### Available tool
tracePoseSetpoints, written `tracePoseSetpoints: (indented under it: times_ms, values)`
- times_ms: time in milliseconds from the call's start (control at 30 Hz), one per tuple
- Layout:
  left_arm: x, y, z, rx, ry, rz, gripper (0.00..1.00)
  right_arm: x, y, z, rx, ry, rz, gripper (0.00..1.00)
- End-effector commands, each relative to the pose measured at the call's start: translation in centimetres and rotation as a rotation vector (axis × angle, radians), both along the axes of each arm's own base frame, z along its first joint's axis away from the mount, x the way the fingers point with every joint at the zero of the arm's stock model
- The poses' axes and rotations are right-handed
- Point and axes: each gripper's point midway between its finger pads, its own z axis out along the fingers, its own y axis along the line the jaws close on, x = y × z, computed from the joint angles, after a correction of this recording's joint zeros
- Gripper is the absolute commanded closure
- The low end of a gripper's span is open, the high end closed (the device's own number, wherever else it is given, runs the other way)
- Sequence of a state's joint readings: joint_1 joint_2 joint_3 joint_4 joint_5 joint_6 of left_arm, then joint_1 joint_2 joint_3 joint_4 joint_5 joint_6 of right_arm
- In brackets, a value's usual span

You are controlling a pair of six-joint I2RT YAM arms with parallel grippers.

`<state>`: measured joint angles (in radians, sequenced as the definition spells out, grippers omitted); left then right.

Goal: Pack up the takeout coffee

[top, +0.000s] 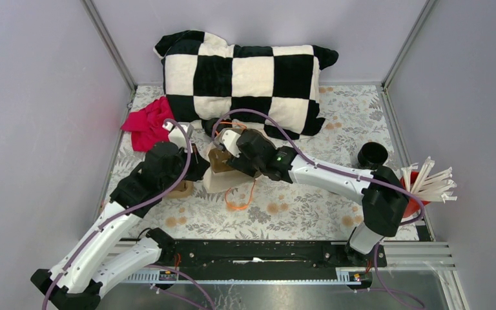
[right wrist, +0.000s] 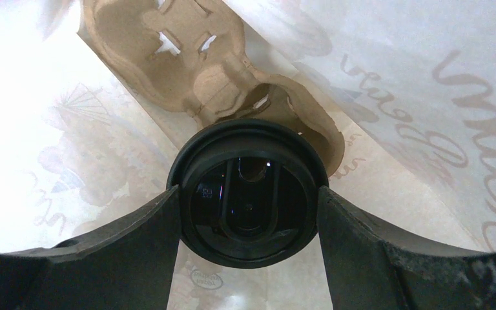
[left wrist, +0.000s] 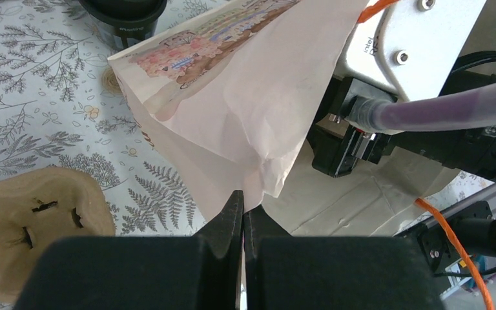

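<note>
Packing stands partway done, with one cup going in and two left outside.

Right gripper (right wrist: 248, 210): the jaws are spread wide, one on each side of a lidded black cup (right wrist: 248, 187), and they grip it. This cup is inside the paper bag (left wrist: 232, 116), directly over the nearer pocket of a pulp carrier (right wrist: 187, 71) that lies deeper in the bag. The lid hides the cup's base, so it cannot be told whether the base has reached the pocket.

Left gripper (left wrist: 242, 216): the jaws are fully closed, pinching the bag's edge and apparently keeping the mouth open.

Second black cup (top: 372, 155): it stands outside the bag, well to the right of it on the table (top: 297, 213), with nothing touching it; a third stands just behind the bag. A further pulp carrier (left wrist: 39, 219) sits just left of the bag.

Remaining, by judgement: seat and release the held cup, then bring the other two cups into the bag.
</note>
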<state>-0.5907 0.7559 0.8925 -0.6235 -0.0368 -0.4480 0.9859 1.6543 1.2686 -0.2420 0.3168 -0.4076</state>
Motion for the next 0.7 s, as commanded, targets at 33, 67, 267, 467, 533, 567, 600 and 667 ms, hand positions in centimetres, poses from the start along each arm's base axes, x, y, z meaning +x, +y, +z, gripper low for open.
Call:
tracePoseSetpoints:
  times_ms: [33, 67, 267, 467, 533, 567, 600, 667]
  values:
    - [-1.2, 0.2, 0.4, 0.050, 0.042, -0.050, 1.00, -0.5, 0.1, 2.9, 0.086, 0.011, 0.005, 0.52]
    - [-1.3, 0.3, 0.5, 0.055, 0.045, -0.052, 1.00, -0.9, 0.2, 3.1, 0.086, 0.016, 0.011, 0.52]
    - [-2.4, 0.7, 1.0, 0.070, 0.079, -0.068, 1.00, -2.7, -0.1, 4.7, 0.048, -0.017, 0.037, 0.53]
    - [-3.1, 1.1, 1.6, 0.087, 0.076, -0.088, 1.00, -3.5, -0.9, 4.9, -0.006, -0.065, 0.048, 0.53]
    - [-3.3, 1.2, 1.9, 0.098, 0.085, -0.098, 1.00, -3.9, -1.1, 4.8, -0.033, -0.081, 0.059, 0.53]
    - [-3.4, 1.1, 2.1, 0.099, 0.090, -0.104, 1.00, -4.2, -1.1, 4.7, -0.043, -0.089, 0.069, 0.53]
    - [-3.6, 1.0, 2.2, 0.096, 0.096, -0.112, 1.00, -4.5, -1.2, 4.4, -0.061, -0.094, 0.078, 0.53]
    - [-3.9, 0.7, 2.4, 0.091, 0.116, -0.133, 1.00, -4.9, -1.2, 3.9, -0.087, -0.093, 0.094, 0.52]
